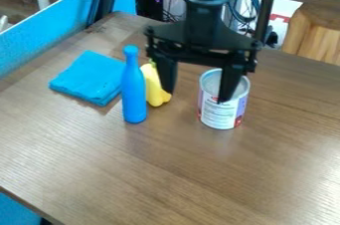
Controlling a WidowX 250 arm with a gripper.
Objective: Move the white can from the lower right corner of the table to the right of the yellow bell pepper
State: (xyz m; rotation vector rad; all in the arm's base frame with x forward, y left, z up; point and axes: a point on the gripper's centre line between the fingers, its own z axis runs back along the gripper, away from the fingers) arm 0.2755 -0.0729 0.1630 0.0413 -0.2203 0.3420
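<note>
The gripper point(201, 87) hangs open over the upper middle of the table, its two fingers spread wide and pointing down. Its right finger is in front of an open-topped can point(222, 114) with a white and purple label; whether they touch, I cannot tell. Behind and beside the left finger stands a yellow pepper-shaped object point(154, 87), partly hidden. A blue bottle point(134, 92) is upright just left of the yellow object. Further left, a folded blue cloth point(90, 77) lies flat.
The brown wooden table point(166, 174) extends toward the front and right. A blue panel point(49, 32) runs along its left back side. Beyond the back edge are cables point(247, 12) and a wooden chair or stool point(315, 32).
</note>
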